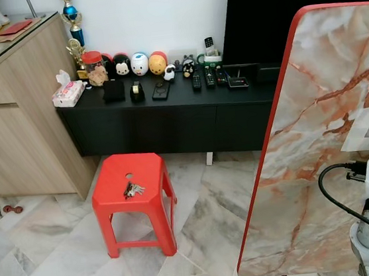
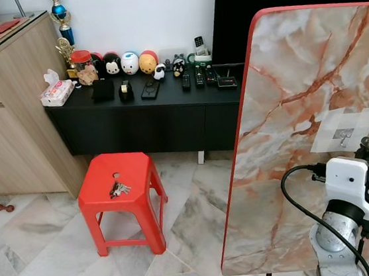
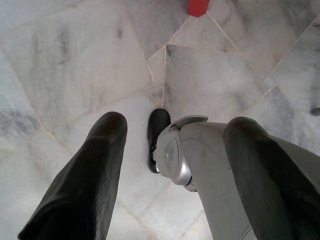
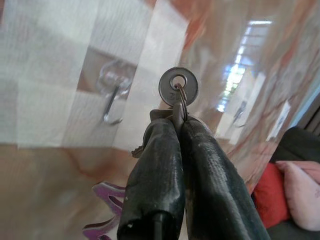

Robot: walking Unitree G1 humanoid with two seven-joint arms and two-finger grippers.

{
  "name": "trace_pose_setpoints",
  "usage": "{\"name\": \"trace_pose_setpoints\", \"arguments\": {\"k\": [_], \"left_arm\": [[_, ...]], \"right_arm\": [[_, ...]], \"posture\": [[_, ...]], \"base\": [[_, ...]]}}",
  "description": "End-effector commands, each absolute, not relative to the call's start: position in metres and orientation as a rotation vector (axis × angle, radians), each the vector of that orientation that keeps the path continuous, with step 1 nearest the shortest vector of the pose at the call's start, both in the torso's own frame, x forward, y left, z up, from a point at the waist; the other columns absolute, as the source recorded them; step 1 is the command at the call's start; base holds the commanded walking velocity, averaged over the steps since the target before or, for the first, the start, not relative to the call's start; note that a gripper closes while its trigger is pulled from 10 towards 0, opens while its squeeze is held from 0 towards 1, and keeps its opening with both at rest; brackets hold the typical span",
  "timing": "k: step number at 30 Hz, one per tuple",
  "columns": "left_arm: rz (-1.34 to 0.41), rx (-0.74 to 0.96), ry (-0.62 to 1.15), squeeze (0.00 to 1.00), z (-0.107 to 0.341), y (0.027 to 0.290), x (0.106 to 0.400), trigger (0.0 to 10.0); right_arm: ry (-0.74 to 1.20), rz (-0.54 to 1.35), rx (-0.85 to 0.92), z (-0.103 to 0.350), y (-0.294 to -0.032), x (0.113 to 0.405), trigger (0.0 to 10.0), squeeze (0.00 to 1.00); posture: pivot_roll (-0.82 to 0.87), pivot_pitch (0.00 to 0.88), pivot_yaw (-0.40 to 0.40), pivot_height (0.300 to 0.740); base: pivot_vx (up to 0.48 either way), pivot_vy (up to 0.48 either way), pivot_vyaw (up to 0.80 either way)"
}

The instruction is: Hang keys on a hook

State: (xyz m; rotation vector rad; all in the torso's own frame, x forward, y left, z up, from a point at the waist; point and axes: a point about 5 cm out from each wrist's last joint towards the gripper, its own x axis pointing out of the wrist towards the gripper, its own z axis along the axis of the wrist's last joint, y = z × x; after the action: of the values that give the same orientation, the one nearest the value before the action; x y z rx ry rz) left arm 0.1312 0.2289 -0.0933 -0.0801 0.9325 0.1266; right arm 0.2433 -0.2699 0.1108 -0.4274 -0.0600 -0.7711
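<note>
The right gripper (image 4: 176,125) was clamped tight on a set of keys (image 4: 177,90), the round metal disc standing up just past the fingertips! That disc sat just beside the clear hook (image 4: 114,95) taped to the marbled board (image 2: 284,73). The left gripper (image 3: 170,145) hung spread wide over the floor. More keys (image 1: 133,189) lay on the red stool (image 1: 116,179).

The right gripper (image 4: 176,125) pinches a bunch of keys (image 4: 177,90), its round metal tag sticking up past the fingertips. A clear hook (image 4: 114,95), taped to the marble panel (image 4: 45,175), sits at nine o'clock of the tag, close but apart.
</note>
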Motion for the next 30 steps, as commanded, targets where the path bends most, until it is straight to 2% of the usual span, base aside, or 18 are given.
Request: {"name": "trace_pose_setpoints", "arguments": {"k": [1,10,30], "left_arm": [[0.097,-0.059,0.941,0.00,-0.094,0.228,0.131,10.0],[0.100,-0.062,0.940,0.00,-0.094,0.227,0.131,10.0],[0.100,-0.063,0.941,0.00,-0.094,0.227,0.131,10.0]], "right_arm": [[-0.093,-0.766,-0.417,0.118,-0.273,0.248,10.0,0.00],[-0.125,-0.708,-0.444,0.123,-0.268,0.259,10.0,0.00],[-0.060,-0.630,-0.442,0.108,-0.258,0.259,10.0,0.00]], "posture": [[0.11,0.000,-0.059,0.740],[0.11,0.000,-0.062,0.740],[0.11,0.000,-0.065,0.740]], "base": [[0.000,0.000,0.00],[0.000,0.000,0.00],[0.000,0.000,0.00]]}}
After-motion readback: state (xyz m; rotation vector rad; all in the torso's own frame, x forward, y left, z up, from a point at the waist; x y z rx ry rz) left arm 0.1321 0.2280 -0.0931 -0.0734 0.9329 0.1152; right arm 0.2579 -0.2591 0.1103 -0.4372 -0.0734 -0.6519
